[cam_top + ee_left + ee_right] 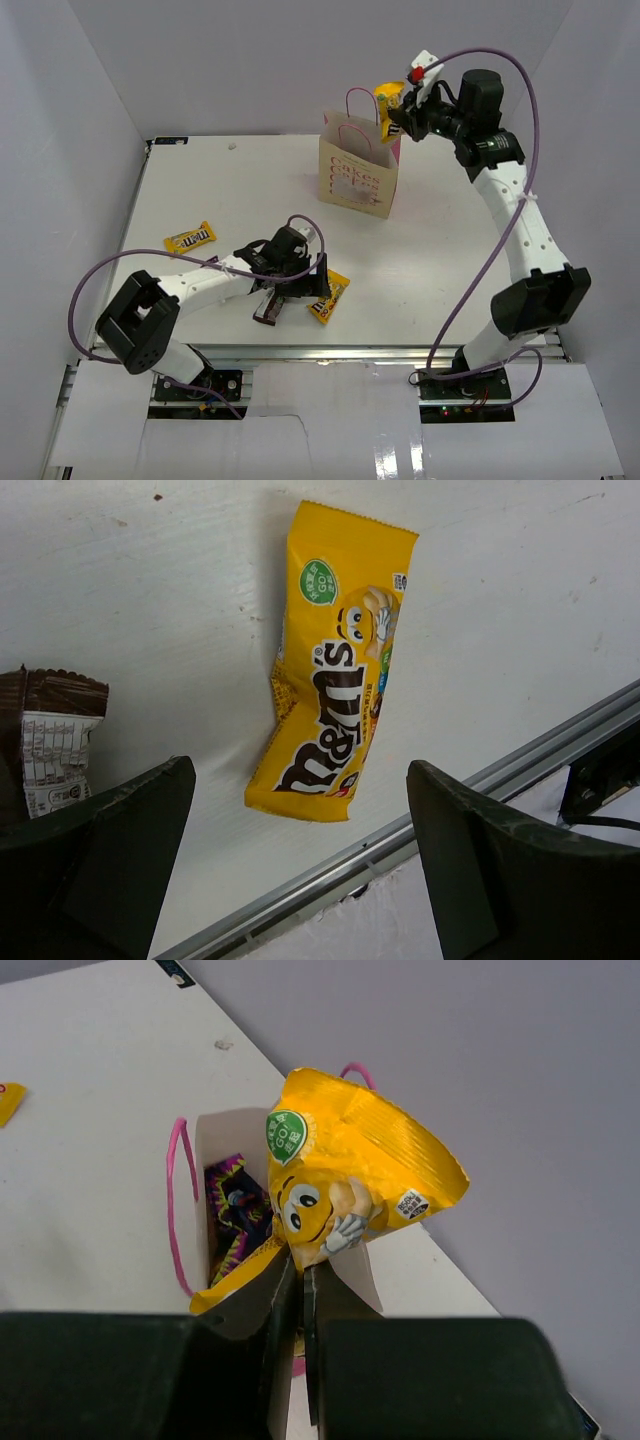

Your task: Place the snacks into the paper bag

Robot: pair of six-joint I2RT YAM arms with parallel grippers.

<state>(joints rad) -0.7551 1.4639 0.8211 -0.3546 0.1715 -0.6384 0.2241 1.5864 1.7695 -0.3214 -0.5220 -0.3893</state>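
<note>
The right gripper (298, 1278), clamped on a yellow pack (340, 1180), poises it to drop into the paper bag (358, 180) at twelve o'clock — the left gripper (300, 770), jaws apart, hangs over a second pack (335, 670) at six.

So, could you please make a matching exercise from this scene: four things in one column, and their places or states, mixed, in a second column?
Things:
1 right tool
2 left tool
3 bag
4 brown bar

States:
a upright, purple wrapper inside
b open above a lying pack
c flat on the table
d shut on a raised pack

Pairs: 1-d, 2-b, 3-a, 4-c.
</note>
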